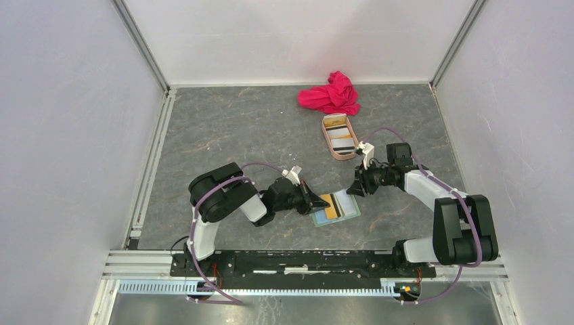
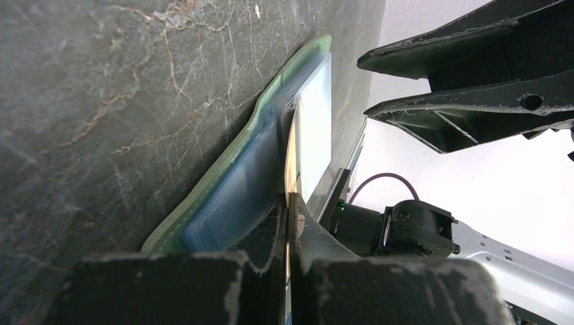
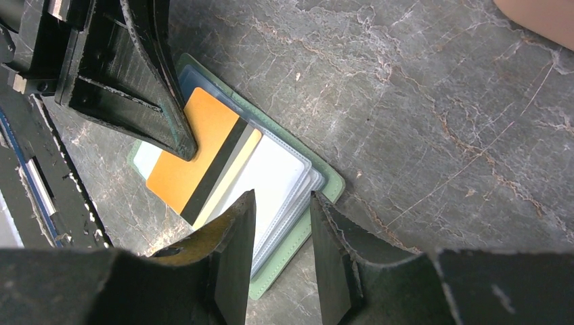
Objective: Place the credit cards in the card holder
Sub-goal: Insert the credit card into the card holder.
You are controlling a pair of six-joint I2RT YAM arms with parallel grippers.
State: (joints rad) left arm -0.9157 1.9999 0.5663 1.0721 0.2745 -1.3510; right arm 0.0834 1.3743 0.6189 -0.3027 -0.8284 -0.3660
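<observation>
Left tool (image 1: pixel 321 201) pinched shut on orange card (image 3: pixel 172 179), card lying across open card holder (image 3: pixel 330 183) on worktop (image 1: pixel 237 135). Right tool (image 3: pixel 281 203) jaws part-open just above holder, empty. Oval tray (image 1: pixel 329 145) holds striped cards (image 1: pixel 342 140).

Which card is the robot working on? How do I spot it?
Look at the front half of the grey marbled table. There lies the open sage-green card holder. On it sits the orange plastic card, bright among pale sleeves, with a black stripe.
</observation>
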